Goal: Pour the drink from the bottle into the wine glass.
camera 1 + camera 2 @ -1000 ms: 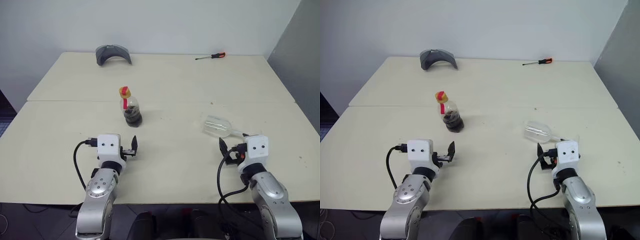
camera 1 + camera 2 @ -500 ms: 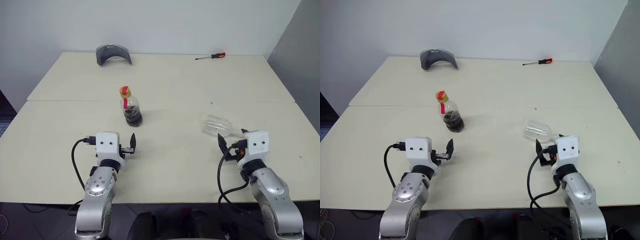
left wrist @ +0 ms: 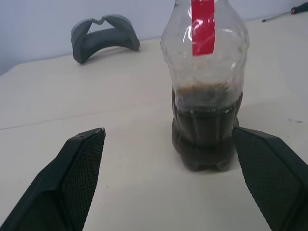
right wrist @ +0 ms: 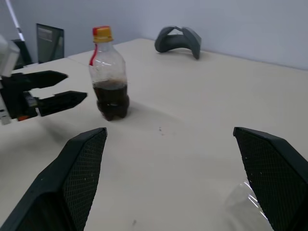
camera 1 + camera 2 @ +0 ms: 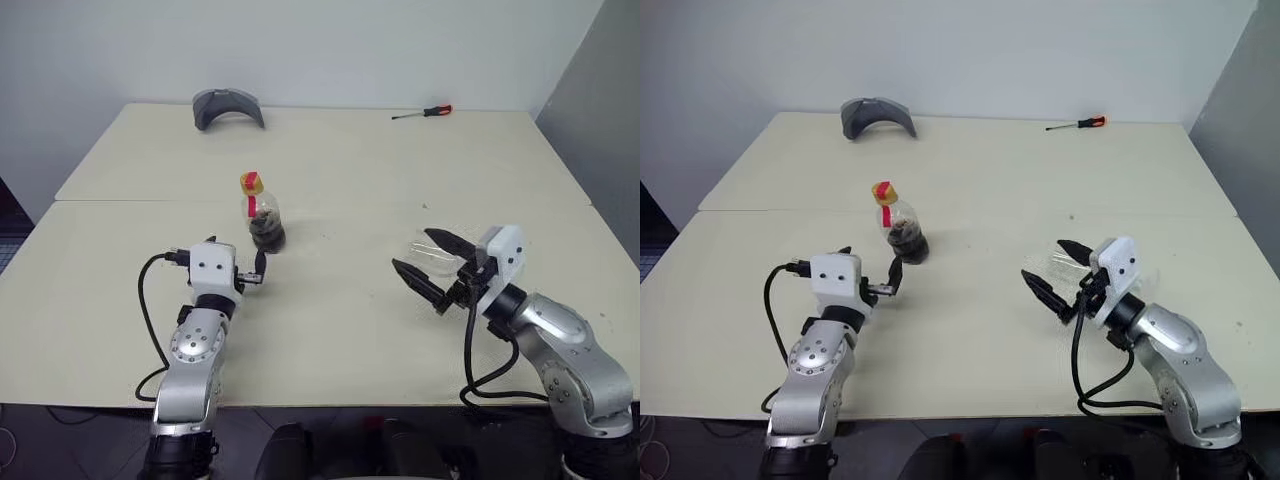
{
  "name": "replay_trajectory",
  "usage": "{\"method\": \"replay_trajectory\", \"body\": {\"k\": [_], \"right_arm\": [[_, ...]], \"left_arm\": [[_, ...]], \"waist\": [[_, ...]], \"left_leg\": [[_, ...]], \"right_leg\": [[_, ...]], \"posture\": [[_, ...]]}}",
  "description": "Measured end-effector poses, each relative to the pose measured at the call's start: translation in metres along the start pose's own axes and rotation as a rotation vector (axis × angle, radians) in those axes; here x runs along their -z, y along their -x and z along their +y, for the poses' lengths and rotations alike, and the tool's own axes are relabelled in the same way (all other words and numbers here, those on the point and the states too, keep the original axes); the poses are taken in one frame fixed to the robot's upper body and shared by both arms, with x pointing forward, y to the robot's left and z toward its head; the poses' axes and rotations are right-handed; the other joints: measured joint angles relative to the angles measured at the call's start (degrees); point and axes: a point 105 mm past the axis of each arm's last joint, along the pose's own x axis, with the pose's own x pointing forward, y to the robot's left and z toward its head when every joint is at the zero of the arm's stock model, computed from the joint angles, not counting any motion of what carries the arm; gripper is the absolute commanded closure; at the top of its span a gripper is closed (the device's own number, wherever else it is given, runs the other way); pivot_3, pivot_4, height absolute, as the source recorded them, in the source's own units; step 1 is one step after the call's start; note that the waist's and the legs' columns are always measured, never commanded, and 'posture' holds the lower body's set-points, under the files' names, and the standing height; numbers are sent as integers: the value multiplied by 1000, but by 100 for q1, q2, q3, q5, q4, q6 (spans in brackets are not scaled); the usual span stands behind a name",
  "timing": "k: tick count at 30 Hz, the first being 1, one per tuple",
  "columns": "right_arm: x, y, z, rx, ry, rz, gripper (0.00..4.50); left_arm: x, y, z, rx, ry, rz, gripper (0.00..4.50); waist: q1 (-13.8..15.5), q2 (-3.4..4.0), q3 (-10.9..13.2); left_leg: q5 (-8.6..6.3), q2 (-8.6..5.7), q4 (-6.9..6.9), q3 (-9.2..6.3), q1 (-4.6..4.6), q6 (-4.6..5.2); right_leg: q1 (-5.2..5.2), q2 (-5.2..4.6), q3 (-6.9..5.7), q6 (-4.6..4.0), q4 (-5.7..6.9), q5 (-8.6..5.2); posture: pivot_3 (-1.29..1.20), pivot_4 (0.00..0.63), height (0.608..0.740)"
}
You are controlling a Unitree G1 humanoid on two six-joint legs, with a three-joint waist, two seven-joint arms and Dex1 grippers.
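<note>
Nothing is poured yet. The squat clear plastic bottle with yellow cap stands upright mid-table, its dark drink still inside. The left gripper gapes just before it; the right gripper, spread wide and empty, hovers right of the bottle beside the clear wine glass, which lies toppled.

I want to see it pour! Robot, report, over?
Both grippers, left gripper and right gripper, open, empty. Bottle upright, capped. Wine glass lying down. Path clear.

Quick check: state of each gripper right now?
Left gripper: open, empty, just short of the bottle.
Right gripper: open, empty, beside the wine glass lying on its side.
</note>
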Motion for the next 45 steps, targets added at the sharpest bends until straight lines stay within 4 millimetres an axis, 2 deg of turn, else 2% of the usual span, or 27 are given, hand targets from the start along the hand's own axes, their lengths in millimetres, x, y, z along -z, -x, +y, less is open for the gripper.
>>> {"method": "replay_trajectory", "body": {"k": [5, 9, 22, 30, 37, 43, 44, 45], "right_arm": [[-6, -7, 7, -112, -18, 6, 0], [-3, -7, 5, -127, -37, 18, 0], [-2, -11, 6, -140, -36, 22, 0], [0, -14, 10, -124, -51, 21, 0], [-1, -15, 12, -117, -47, 22, 0], [-1, -15, 12, -117, -48, 23, 0], [-1, -15, 12, -117, -48, 23, 0], [-1, -15, 12, -117, -48, 23, 0]], "left_arm": [[4, -1, -12, 38, 49, 4, 16], [2, -5, -13, 37, 49, -11, 16], [-4, -33, -10, 49, 18, -60, 16], [1, -57, -21, 119, 40, -43, 16], [6, -71, -21, 116, 44, -43, 16], [-10, -85, -19, 89, 48, -103, 16], [-10, -85, -20, 87, 50, -106, 412], [-9, -86, -20, 85, 52, -106, 590]], "waist": [[1, 0, 0], [5, 0, 0], [11, 0, 0], [10, 0, 0], [10, -1, 0], [10, -1, 0], [10, -1, 0], [10, -1, 0]], "left_leg": [[0, 1, 0, -2, 0, 0], [0, 1, 1, -1, 0, 0], [1, 0, 3, -1, -1, -1], [2, 0, 4, 0, -2, -3], [2, 0, 4, -1, -2, -3], [3, -1, 6, 0, -3, -5], [3, -1, 6, 0, -3, -5], [3, -1, 5, 0, -3, -5]], "right_leg": [[0, 0, -2, 0, 0, 0], [0, -1, -1, 0, 1, 0], [0, -2, -2, 0, 1, 1], [-1, -2, -3, 0, 1, 1], [-2, -2, -5, 0, 2, 1], [-2, -2, -4, 0, 2, 1], [-2, -2, -4, 0, 2, 1], [-2, -2, -5, 0, 2, 1]], "posture": [[0, 150, 740], [0, 150, 740], [0, 150, 740], [0, 150, 740], [0, 150, 740], [0, 150, 740], [0, 150, 740], [0, 150, 740]]}}
